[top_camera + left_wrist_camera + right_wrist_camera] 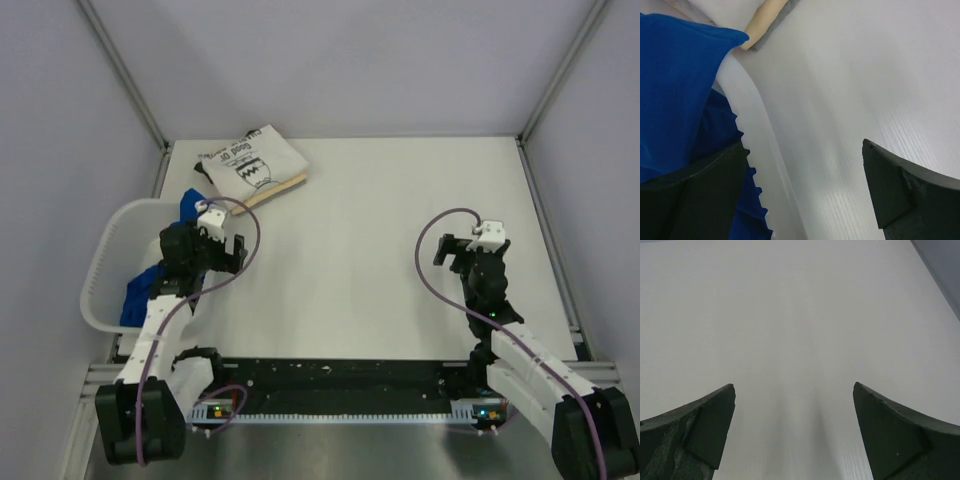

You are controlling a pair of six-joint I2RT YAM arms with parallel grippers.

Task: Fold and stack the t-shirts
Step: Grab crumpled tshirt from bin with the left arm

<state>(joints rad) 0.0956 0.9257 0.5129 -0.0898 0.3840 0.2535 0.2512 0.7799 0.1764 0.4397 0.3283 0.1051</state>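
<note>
The white shirt lies folded flat at 11 o'clock on the counter, print side up. Its black lettering appears to begin "Good Ol"; the remaining characters are too small to read. A black line drawing sits under the lettering. A tan piece with a grey edge shows from under the near edge of the white shirt. In the left wrist view this tan piece appears at 12 o'clock. The basket stands at the 9 o'clock edge of the counter. It contains the blue shirt, which is crumpled, with one corner raised above the rim at the far end. No print is visible on the blue cloth. The left arm rises from its base at 7 o'clock and bends over the inner side of the basket. The left gripper points toward 12 o'clock. In the left wrist view the left gripper has its fingers spread wide and straddles the basket rim. One finger is over the blue shirt and the other is over bare counter. Contact between finger and cloth cannot be determined. The right arm rises from its base at 5 o'clock, and the right gripper is over the counter at 3 o'clock, well apart from both shirts. In the right wrist view the right gripper has its fingers spread wide, with only bare counter between them.
</note>
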